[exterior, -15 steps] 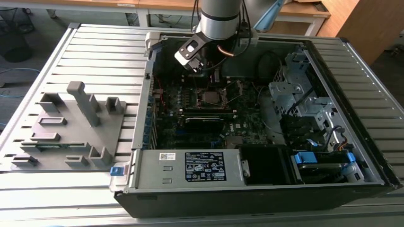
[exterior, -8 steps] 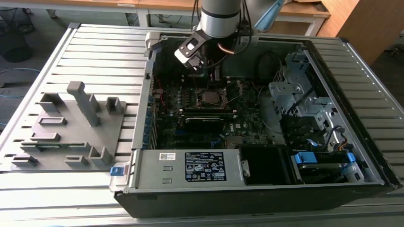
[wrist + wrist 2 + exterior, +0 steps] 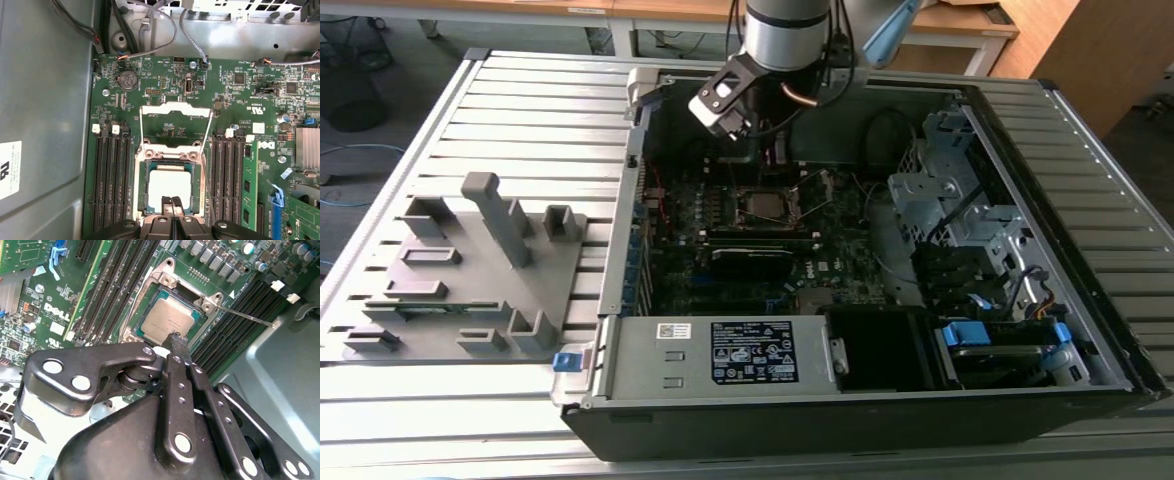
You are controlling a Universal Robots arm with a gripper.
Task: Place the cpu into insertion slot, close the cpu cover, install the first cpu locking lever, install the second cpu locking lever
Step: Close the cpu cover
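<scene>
Because the black two-finger gripper (image 3: 171, 202) crowds both wrist views, contact at its tips is hard to judge. The fingers are pressed together, gripping nothing, just over the flat grey-silver square cpu (image 3: 167, 187). The chip lies in the silver-rimmed square insertion slot (image 3: 138, 185) — at twelve o'clock from the grey metal labelled box (image 3: 654, 360) in the exterior view. The thin silver cpu cover frame (image 3: 175, 111) stands raised.
</scene>
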